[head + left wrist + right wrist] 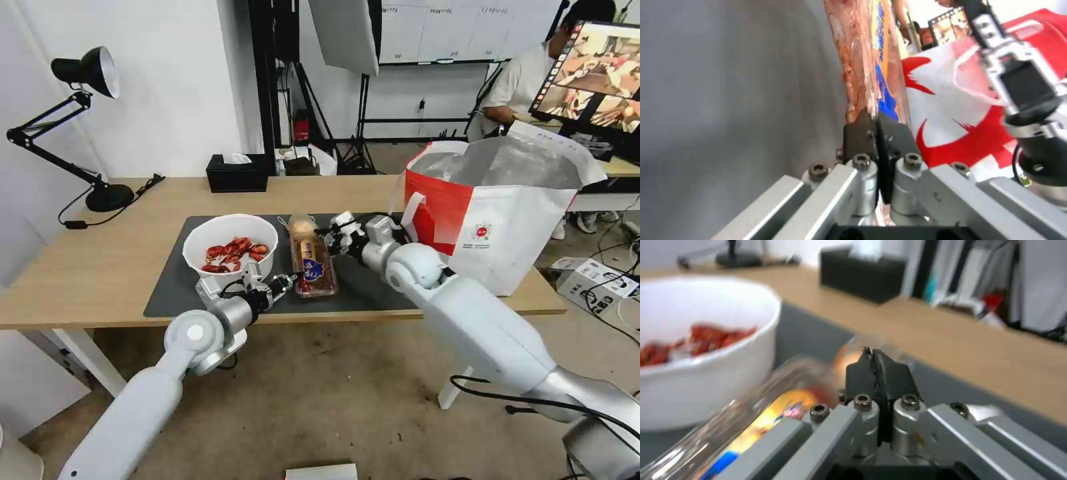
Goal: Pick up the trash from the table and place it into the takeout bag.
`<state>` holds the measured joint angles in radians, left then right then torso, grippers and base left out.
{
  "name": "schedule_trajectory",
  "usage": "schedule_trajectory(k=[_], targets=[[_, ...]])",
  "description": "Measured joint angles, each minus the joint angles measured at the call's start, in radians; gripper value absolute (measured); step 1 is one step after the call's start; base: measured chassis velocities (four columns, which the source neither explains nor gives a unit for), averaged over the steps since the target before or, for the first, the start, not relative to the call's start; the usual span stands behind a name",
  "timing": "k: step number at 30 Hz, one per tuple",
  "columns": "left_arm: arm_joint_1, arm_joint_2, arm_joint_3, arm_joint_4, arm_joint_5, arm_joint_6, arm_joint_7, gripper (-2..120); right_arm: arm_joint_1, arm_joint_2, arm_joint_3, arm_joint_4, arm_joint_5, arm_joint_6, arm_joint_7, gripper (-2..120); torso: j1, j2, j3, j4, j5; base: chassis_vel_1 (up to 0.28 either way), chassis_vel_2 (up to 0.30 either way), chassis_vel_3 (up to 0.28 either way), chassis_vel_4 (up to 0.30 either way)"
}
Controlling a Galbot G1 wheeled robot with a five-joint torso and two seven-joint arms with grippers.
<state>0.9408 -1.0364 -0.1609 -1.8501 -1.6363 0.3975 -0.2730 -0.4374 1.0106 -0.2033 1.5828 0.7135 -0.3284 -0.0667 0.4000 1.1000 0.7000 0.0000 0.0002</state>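
Looking from the head camera, I see both arms reaching over the dark grey mat (373, 287) on the light-wood desk (100, 267). The clear plastic hinged tray (313, 263) lies on the mat between the white bowl of red crayfish shells (230, 248) and the red-and-white takeout bag (493, 213). The tray has a blue and yellow label on its lid, but I cannot read the writing on it. The bag stands open at the right end of the desk, with silver foil inside and a small round red logo (481, 232) on its white side; the logo text is too small to read.

The left gripper (288, 281) is at the near end of the tray, just beside the bowl. In the left wrist view its black fingers (862, 136) are pressed together, closed, right at the tray's end (867, 60), and I cannot tell if they pinch the rim. This view also shows the bag's red pattern (951, 110) behind and the other arm's gripper (1018, 83) near it.

The right gripper (339, 230) is at the far end of the tray. In the right wrist view its fingers (889, 376) are also closed against each other, above the tray (751, 416), with the bowl (702, 350) beside and a black tissue box (858, 275) farther back on the desk.
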Motion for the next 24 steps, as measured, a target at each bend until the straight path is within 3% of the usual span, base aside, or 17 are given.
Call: schedule_trajectory(k=[10, 13, 17, 20, 21, 24], targets=[[-0.014, 0.038, -0.016, -0.064, 0.005, -0.025, 0.022, 0, -0.214, -0.136, 0.172, 0.227, 0.047, 0.103, 0.116, 0, 0.000, 0.000, 0.000, -0.0001, 0.0000, 0.000, 0.000, 0.000, 0.000], [-0.054, 0.063, -0.023, -0.087, 0.006, -0.045, 0.029, 0, -0.415, -0.179, 0.305, 0.370, 0.049, 0.205, 0.156, 0, 0.000, 0.000, 0.000, 0.0000, 0.0000, 0.000, 0.000, 0.000, 0.000], [-0.087, 0.078, -0.022, -0.093, 0.006, -0.061, 0.031, 0, -0.549, -0.183, 0.383, 0.451, 0.024, 0.258, 0.162, 0, 0.000, 0.000, 0.000, 0.0000, -0.0003, 0.000, 0.000, 0.000, 0.000], [-0.168, 0.114, -0.007, -0.086, 0.009, -0.091, 0.049, 0, -0.816, -0.159, 0.494, 0.568, -0.053, 0.332, 0.151, 0, 0.000, 0.000, 0.000, -0.0001, -0.0002, 0.000, 0.000, 0.000, 0.000], [-0.168, 0.114, -0.007, -0.086, 0.009, -0.091, 0.049, 0, -0.816, -0.159, 0.494, 0.568, -0.053, 0.332, 0.151, 0, 0.000, 0.000, 0.000, -0.0001, -0.0002, 0.000, 0.000, 0.000, 0.000], [-0.265, 0.137, 0.034, -0.065, 0.010, -0.119, 0.067, 0, -0.996, -0.096, 0.573, 0.605, -0.144, 0.393, 0.128, 0, 0.000, 0.000, 0.000, 0.0000, -0.0002, 0.000, 0.000, 0.000, 0.000]])
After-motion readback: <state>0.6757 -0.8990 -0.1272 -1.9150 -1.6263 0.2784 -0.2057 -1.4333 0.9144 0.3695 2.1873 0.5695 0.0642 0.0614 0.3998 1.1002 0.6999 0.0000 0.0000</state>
